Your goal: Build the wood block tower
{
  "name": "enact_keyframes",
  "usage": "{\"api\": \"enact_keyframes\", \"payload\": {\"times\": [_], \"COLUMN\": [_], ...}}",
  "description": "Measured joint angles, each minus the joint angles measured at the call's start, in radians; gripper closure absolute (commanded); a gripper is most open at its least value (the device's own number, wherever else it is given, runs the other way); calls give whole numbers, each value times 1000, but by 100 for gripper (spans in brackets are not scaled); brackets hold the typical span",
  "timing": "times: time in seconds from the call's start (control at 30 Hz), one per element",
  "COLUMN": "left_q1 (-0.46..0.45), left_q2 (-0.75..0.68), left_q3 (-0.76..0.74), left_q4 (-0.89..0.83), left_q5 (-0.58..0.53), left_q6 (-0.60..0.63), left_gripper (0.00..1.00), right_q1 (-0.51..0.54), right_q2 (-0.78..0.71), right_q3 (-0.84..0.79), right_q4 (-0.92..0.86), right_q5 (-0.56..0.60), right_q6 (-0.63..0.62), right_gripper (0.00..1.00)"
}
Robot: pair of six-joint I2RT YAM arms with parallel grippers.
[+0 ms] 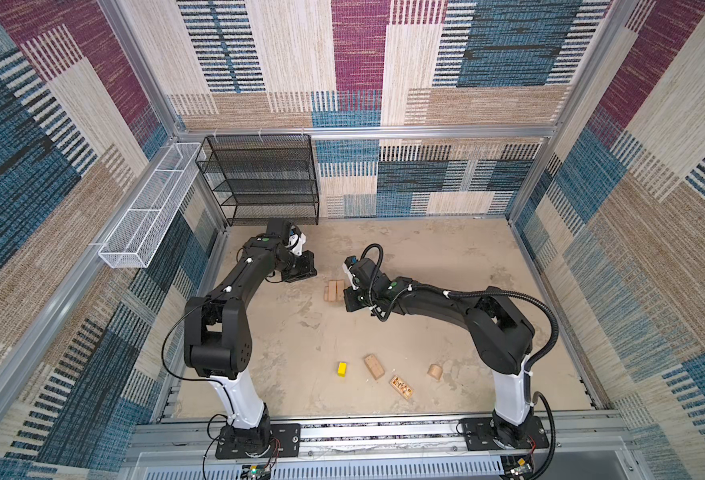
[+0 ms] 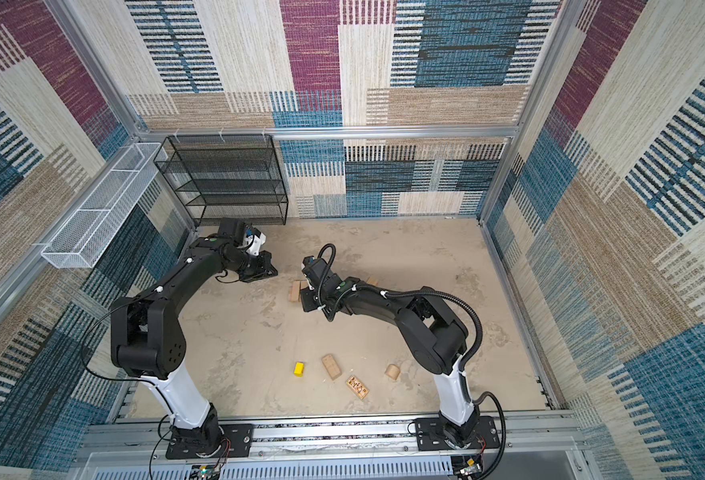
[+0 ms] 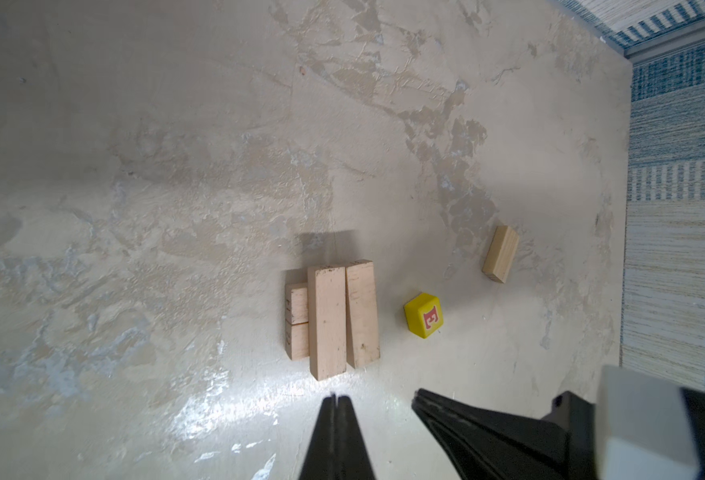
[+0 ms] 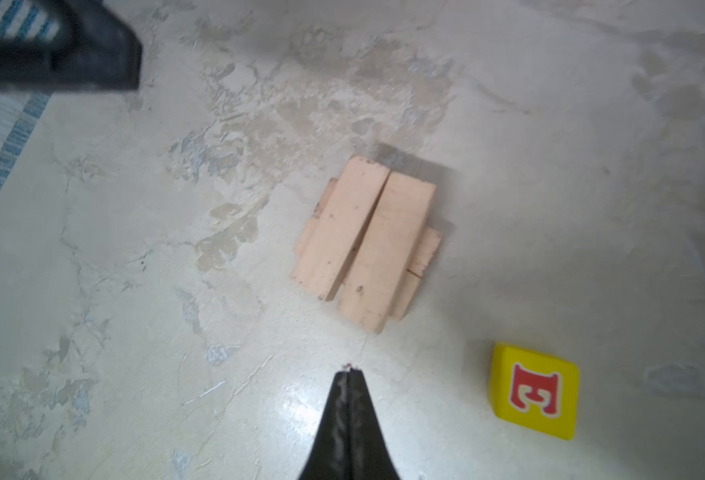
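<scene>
The tower (image 1: 334, 291) is a low stack in the middle of the table (image 1: 467, 257), a little toward the far side. Two long tan blocks lie side by side, touching, across shorter tan pieces. How many sit underneath is hard to tell, perhaps two or three.

The left claw (image 3: 334, 400) hangs near the stack on its left, tips pressed together with nothing between them. The right claw (image 4: 348, 372) hangs just to its right, likewise pressed together and empty.

A yellow lettered block (image 4: 533, 390) lies near the stack on its right, with a small tan block (image 3: 500, 253) further right. Along the near side, all apart, lie a plain yellow block (image 1: 342, 368), a tan oblong (image 1: 374, 366), a patterned block (image 1: 401, 387) and a rounded piece (image 1: 435, 372).

The blocks look light, stiff and smooth, so they should neither bend nor break, though they may slip or twist in a loose pinch. Each oblong is best pinched across its narrow width at mid-length, and the rounded piece on its flat faces, since it may roll.
</scene>
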Motion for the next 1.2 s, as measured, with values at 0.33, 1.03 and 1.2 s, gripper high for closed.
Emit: {"api": "enact_keyframes", "payload": {"times": [0.33,1.03,1.2], "left_q1": [10,11,18], "left_q2": [93,201,211], "left_q3": [7,43,49], "left_q4": [1,-1,-2], "left_q5": [58,154,154], "left_q6": [-19,-53,-53], "left_gripper": [100,100,100], "right_q1": [-54,-55,-55], "right_q2": [97,165,171], "right_q3": [58,137,147], "right_q4": [-5,-35,-41], "right_q5": [-57,-125,-125], "right_q6": [59,66,66], "right_gripper": [99,98,98]}}
